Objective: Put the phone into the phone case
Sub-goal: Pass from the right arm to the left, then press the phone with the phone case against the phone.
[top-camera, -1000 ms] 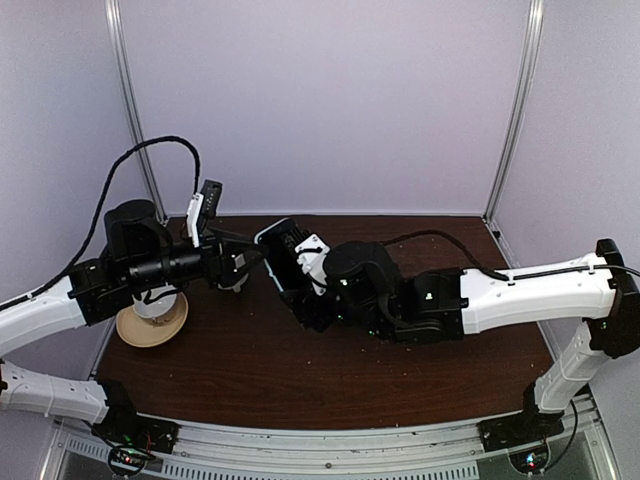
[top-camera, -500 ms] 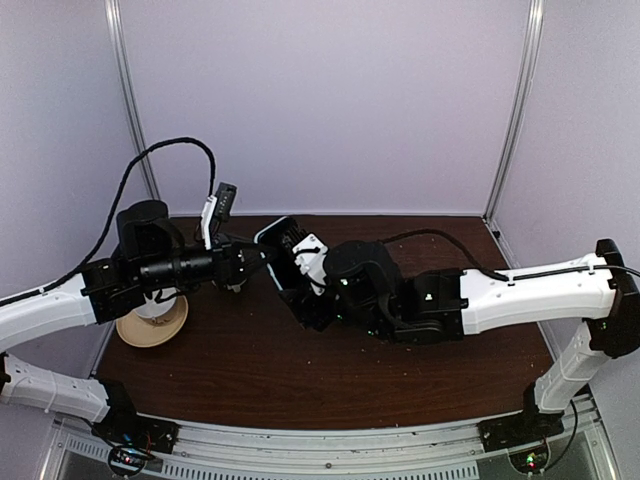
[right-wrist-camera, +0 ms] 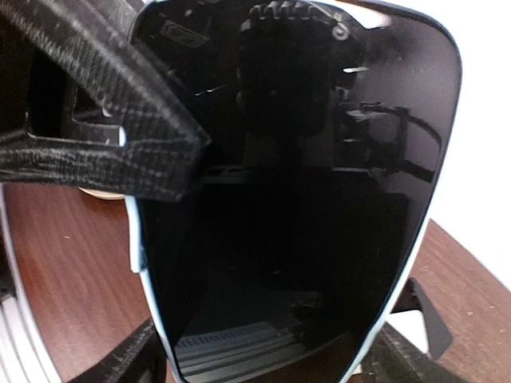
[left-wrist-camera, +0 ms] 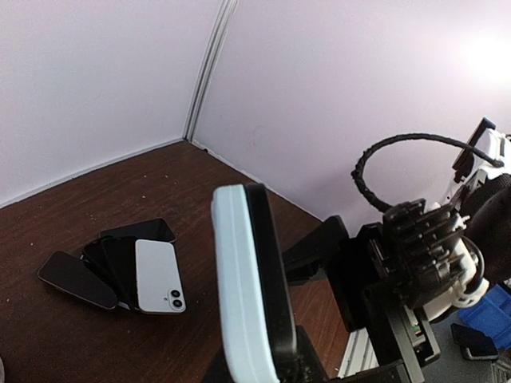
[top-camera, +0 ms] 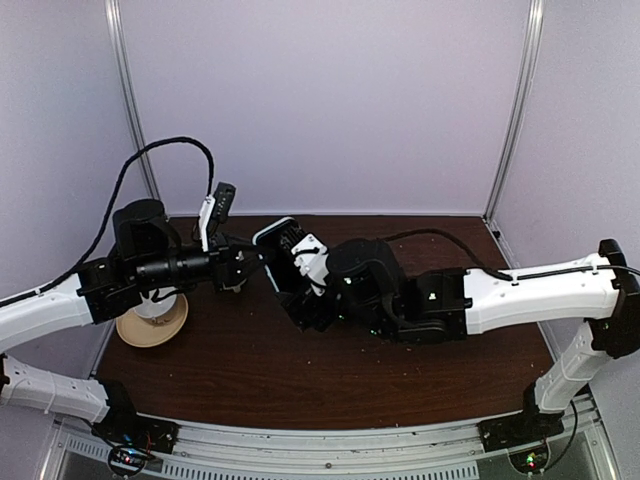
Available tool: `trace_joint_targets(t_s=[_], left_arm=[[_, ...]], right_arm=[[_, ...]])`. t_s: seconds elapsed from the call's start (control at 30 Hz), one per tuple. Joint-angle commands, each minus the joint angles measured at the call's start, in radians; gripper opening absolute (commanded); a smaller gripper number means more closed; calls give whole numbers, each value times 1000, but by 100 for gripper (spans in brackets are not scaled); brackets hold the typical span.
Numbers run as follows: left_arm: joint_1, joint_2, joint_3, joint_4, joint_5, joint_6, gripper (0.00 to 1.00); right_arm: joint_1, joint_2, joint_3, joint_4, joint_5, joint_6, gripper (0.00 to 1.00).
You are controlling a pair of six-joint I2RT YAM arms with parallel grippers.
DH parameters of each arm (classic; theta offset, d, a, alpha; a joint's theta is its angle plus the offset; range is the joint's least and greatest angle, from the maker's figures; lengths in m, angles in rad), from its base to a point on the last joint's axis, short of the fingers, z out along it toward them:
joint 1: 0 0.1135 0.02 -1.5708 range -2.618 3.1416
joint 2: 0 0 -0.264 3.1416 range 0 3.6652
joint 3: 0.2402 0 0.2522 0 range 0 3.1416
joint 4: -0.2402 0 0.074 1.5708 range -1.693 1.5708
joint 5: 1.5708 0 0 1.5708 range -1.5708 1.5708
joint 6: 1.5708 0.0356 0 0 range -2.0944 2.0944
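Note:
A black phone [right-wrist-camera: 303,199] sits in a light-blue phone case [right-wrist-camera: 136,239] whose rim shows round the dark screen. It hangs in the air above the table's middle [top-camera: 283,250]. In the left wrist view the cased phone stands edge-on, with the blue case back [left-wrist-camera: 235,271] left of the black front [left-wrist-camera: 267,263]. My left gripper [left-wrist-camera: 267,363] is shut on its lower end. One left finger [right-wrist-camera: 104,136] crosses the phone's upper left corner. My right gripper [right-wrist-camera: 263,363] stands open, a finger on each side of the phone's lower end [top-camera: 300,282].
Several loose phones [left-wrist-camera: 104,267] lie fanned on the brown table, a white one [left-wrist-camera: 160,275] on top. A tan saucer with a white cup [top-camera: 152,322] sits under the left arm. Lilac walls close the back and sides.
My left gripper moved right to the cased phone and shut on its edge. The right jaws widened off the phone's sides. The phone stayed in place.

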Motion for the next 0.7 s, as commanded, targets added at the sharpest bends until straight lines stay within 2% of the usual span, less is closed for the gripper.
trace_joint_targets(t_s=[0.0,0.17,0.33,0.43,0.53,0.67], left_arm=[[-2,-40,59,-109,64,192,0],[-6,-53,100,-225,242,331,0],[-11,-110,84,-227,457,480,0],[-13,-134,69,-215,528,516,0],[-17,-136,63,-207,559,518,0],[-20,-136,61,-210,564,528,0]], right_arm=[[6,-135,-29,2,-78,-32,98],[-25,-240,-67,-111,-344,-73,100],[-53,-305,-61,-160,-672,-113,99],[-54,-316,-54,-135,-729,-132,97],[-54,-289,-22,-138,-773,-140,90],[-53,-236,36,-157,-806,-123,74]])
